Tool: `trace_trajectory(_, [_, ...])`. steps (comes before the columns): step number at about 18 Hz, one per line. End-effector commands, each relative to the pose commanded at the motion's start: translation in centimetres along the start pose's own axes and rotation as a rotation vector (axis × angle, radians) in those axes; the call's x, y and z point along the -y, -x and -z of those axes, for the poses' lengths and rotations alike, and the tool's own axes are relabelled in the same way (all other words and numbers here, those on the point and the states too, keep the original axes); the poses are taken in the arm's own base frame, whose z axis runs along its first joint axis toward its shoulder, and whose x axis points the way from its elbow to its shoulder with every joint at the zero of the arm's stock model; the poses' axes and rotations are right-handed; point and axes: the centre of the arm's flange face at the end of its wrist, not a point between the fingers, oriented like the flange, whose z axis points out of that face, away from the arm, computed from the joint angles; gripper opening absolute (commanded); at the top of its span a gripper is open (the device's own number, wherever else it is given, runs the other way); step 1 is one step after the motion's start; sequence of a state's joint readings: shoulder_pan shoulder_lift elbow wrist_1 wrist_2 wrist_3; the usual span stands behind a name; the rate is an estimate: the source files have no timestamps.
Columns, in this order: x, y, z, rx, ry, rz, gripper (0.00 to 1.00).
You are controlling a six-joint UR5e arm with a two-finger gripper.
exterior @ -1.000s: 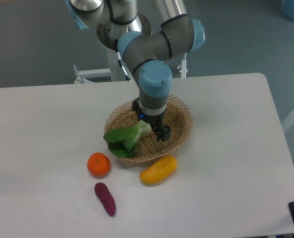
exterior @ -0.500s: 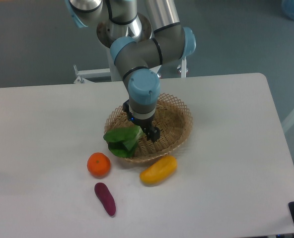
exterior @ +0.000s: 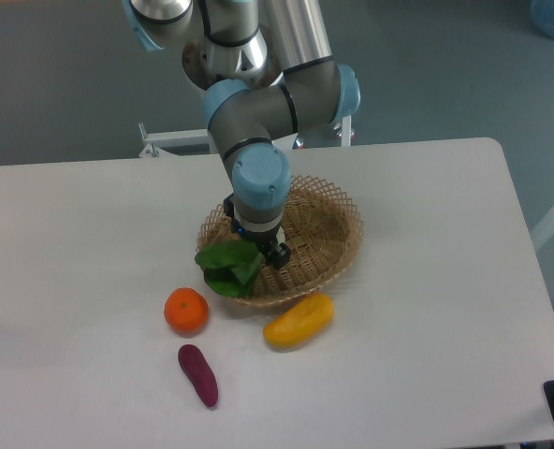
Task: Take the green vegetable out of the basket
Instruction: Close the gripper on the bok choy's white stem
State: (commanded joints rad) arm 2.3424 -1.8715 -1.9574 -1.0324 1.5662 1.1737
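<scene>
No brand, label or writing can be read anywhere in the frame. The basket [exterior: 328, 234], just above the centre, is round and shallow, woven of light tan wicker with an open lattice rim. The green vegetable [exterior: 226, 267] lies at its lower-left edge, dark floppy leaves draped over the rim; its stalk end is hidden under the arm. The gripper [exterior: 269, 251], dark and blocky below a smooth grey wrist with a light blue cap, is down in the basket at the vegetable's right end; whether its fingers are spread or closed on anything cannot be told. On the matte white table [exterior: 427, 355], a round orange [exterior: 185, 311] sits lower left of the basket, a glossy yellow oblong fruit [exterior: 298, 321] just below the rim, and a dark purple oblong vegetable [exterior: 198, 375] lowest.
</scene>
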Motion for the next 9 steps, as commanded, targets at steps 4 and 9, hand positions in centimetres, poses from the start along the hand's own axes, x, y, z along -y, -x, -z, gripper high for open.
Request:
trace_trajectory(4, [0.1,0.2,0.5,0.008,-0.004,0.022,0.37])
trace_trajectory(9, [0.1,0.7,2.2,0.039,-0.014,0.023,0.36])
